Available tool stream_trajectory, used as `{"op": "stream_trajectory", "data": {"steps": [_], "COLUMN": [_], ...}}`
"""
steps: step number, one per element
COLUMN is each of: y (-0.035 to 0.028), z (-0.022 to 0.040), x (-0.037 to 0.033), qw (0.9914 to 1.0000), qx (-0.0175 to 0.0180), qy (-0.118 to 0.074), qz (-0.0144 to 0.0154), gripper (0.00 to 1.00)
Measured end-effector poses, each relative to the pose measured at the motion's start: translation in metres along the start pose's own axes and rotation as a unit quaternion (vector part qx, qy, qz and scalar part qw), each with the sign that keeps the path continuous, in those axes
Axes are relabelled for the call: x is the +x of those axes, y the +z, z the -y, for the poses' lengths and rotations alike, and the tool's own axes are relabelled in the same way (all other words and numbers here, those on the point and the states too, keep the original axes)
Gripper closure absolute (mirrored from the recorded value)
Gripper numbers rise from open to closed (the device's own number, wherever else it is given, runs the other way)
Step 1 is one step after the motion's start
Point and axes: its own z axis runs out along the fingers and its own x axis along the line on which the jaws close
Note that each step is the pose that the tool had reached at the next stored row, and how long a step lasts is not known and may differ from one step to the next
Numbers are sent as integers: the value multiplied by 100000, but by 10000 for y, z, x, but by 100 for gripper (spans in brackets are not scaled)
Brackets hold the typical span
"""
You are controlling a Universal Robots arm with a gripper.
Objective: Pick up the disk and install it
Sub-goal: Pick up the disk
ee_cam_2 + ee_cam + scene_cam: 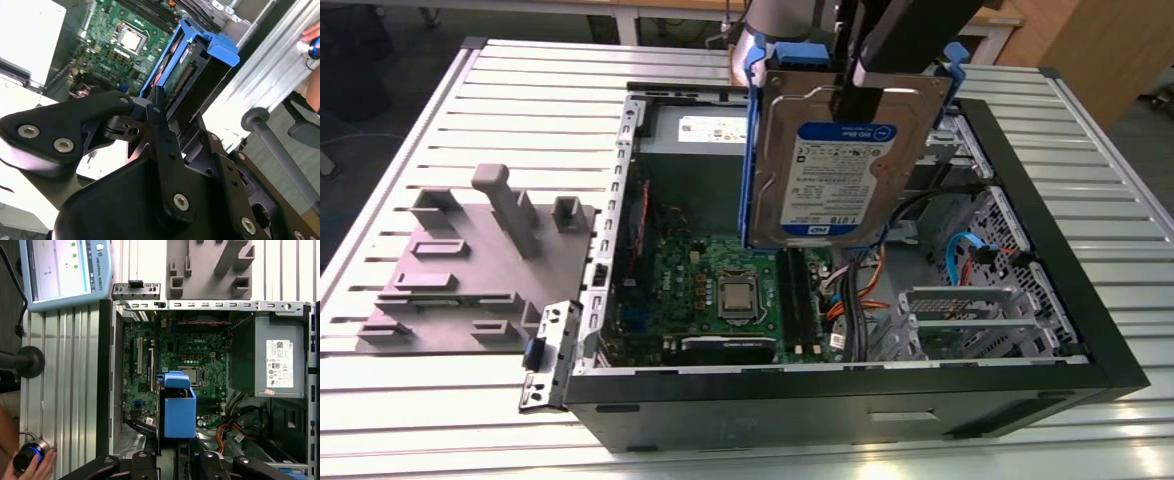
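Clamping flat silver disk point(834, 170) in blue plastic frame point(751, 170), black tool point(858, 85) above open computer case point(854, 405)

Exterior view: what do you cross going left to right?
Grey fixture block → case's left edge → disk, held upright above the motherboard → case's black right wall.

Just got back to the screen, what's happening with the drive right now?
The gripper is clamped on the disk, holding it upright in its blue frame above the open computer case. It hangs over the motherboard, not yet seated in any bay. A person's hand is on a knob beside the case.
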Motion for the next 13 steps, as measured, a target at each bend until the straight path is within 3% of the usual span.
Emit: {"op": "stream_trajectory", "data": {"steps": [7,13], "y": [0,1], "z": [10,94], "x": [0,-1], "qw": [100000,100000], "qx": [1,0], "qy": [-11,0], "qz": [78,84], "gripper": [65,65]}}
